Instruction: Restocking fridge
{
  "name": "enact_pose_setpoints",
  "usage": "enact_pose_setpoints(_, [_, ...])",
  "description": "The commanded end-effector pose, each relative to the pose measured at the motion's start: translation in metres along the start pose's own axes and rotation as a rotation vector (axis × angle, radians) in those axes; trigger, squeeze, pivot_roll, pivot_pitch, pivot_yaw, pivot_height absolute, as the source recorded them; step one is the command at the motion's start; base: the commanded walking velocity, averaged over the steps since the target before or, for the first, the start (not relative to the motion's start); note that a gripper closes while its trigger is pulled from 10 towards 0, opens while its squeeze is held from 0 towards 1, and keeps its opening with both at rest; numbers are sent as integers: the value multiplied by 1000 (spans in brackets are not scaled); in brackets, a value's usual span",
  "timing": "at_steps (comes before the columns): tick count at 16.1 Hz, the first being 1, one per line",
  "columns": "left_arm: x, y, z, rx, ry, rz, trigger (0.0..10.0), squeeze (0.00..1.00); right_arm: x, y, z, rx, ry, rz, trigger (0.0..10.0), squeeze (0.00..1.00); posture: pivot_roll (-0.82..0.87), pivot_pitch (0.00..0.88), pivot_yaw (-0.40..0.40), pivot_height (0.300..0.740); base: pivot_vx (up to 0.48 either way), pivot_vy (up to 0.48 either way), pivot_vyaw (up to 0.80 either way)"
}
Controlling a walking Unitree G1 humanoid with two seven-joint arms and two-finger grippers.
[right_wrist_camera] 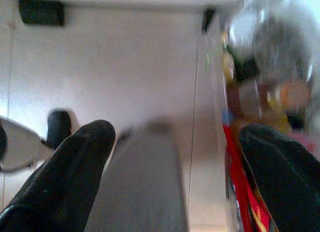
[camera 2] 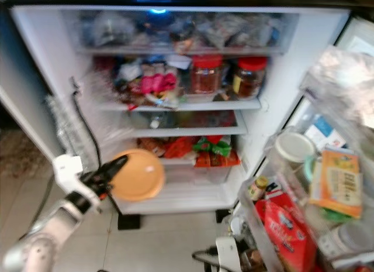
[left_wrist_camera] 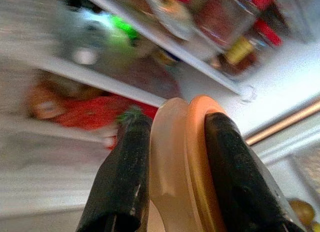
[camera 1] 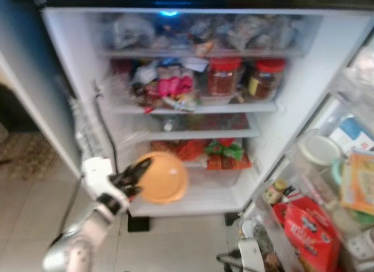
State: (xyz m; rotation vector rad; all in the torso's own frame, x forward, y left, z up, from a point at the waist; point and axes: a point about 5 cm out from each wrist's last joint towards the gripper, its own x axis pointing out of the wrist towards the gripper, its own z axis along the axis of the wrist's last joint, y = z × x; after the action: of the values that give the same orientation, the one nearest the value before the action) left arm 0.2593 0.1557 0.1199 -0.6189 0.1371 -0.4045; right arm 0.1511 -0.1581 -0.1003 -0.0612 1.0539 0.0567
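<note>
Left eye view: open fridge (camera 1: 70, 61) ahead, shelves crowded; two red-lidded jars (camera 1: 224, 76) on the second shelf, red and green packets (camera 1: 222, 152) on the lower shelf. The left gripper (camera 1: 135, 174) is raised in front of the lowest compartment, fingers pinched on the edge of a round tub with an orange lid (camera 1: 163, 178). The tub is held in air, lid toward the camera, just before the bottom shelf. Door rack (camera 1: 327, 225) at right holds a red bag (camera 1: 307, 234), a white-lidded tub (camera 1: 318, 149) and a small bottle (camera 1: 273, 191). Right eye view: same layout, slightly blurred. Left wrist view: the two black fingers (left_wrist_camera: 125, 177) are pressed on both faces of the tub, shelves blurred beyond. Right wrist view: right gripper (right_wrist_camera: 180, 167) with fingers spread wide and nothing between them, pointing down at the tiled floor (right_wrist_camera: 125, 72) beside the door rack.
</note>
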Motion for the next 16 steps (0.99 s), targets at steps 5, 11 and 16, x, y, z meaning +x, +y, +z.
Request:
enact_pose_setpoints(5, [2,-7,-1,13,22,-41,10000,0,-2,-7,-12,-3,55,-17,10000,0,-87,117,-40,740,289,0,0])
enact_pose_setpoints(11, [2,-8,-3,14,37,-48,10000,0,-2,-6,-13,-5,56,-12,10000,0,-84,114,-37,740,271,0,0])
enact_pose_setpoints(16, [-3,-6,-12,-11,93,-67,10000,0,-2,-6,-13,-3,54,-10,10000,0,-83,111,-38,740,0,0,0])
